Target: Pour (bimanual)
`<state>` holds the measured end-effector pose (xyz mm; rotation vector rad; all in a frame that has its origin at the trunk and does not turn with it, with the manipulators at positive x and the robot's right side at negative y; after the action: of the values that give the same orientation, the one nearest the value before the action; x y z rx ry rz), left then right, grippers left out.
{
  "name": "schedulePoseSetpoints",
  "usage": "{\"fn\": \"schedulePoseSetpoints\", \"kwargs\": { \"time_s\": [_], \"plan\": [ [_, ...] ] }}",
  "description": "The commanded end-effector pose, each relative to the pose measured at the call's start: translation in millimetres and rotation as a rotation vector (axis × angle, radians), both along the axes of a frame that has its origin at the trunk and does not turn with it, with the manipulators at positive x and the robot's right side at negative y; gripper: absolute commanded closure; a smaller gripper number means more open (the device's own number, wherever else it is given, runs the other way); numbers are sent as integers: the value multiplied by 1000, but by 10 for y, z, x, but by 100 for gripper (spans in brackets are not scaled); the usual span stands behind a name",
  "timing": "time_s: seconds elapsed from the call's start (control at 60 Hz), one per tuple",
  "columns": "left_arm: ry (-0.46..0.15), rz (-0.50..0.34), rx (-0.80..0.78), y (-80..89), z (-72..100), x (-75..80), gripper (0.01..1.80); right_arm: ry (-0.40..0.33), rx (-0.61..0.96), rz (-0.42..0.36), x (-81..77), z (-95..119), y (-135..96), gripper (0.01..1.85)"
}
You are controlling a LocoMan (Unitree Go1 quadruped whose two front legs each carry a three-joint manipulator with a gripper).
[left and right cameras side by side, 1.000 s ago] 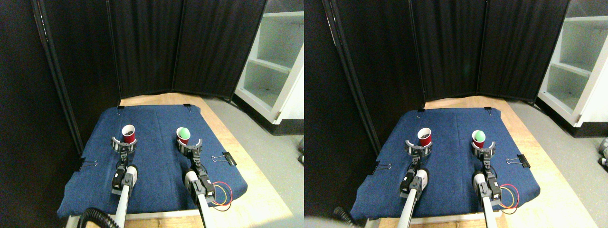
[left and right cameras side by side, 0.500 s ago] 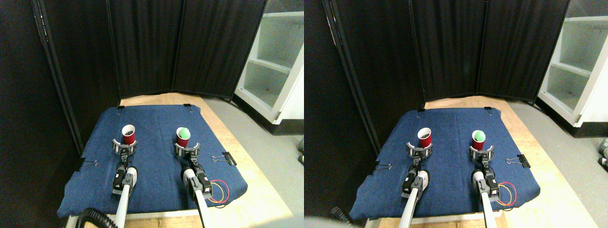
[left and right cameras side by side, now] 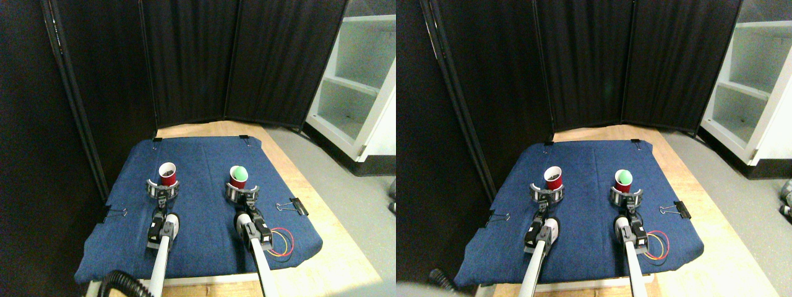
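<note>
Cups: two, both red and upright. The left cup (left and right cameras side by side: 167,174) showed a white inside with something dark at the bottom; the right cup (left and right cameras side by side: 239,176) showed a green inside.

Grippers: two. Binder clips: one large black one (left and right cameras side by side: 298,206) at the cloth's right edge, smaller ones at the far and left edges. Wires: one loop, red and yellow (left and right cameras side by side: 282,241), beside the right arm.

Surface: a blue cloth (left and right cameras side by side: 204,210) clipped over a wooden board (left and right cameras side by side: 334,247). Room: black curtains behind, a white shelf unit (left and right cameras side by side: 362,80) at right, grey floor.

The left cup stood at the left gripper (left and right cameras side by side: 162,190), its base within the curved jaws. The right cup stood likewise at the right gripper (left and right cameras side by side: 240,192). Whether either gripper's jaws pressed its cup or stood clear could not be told.
</note>
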<state>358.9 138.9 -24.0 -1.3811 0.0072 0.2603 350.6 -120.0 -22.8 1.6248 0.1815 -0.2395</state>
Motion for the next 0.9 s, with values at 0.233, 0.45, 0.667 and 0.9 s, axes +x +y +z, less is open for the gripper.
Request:
{"fn": "schedulePoseSetpoints", "kwargs": {
  "time_s": [0.233,0.45,0.667,0.9],
  "plan": [
    [5,-12,-22,-91,35,109,33,-50,-20,28,29,65,48,77],
    [11,-3,-18,-110,-2,186,43,-45,-10,42,68,62,95,79],
    [19,-12,-19,-119,-76,274,46,-29,2,21,147,51,91,79],
    [18,-7,-40,-128,-116,325,46,-20,-7,10,199,31,77,75]
  ]
}}
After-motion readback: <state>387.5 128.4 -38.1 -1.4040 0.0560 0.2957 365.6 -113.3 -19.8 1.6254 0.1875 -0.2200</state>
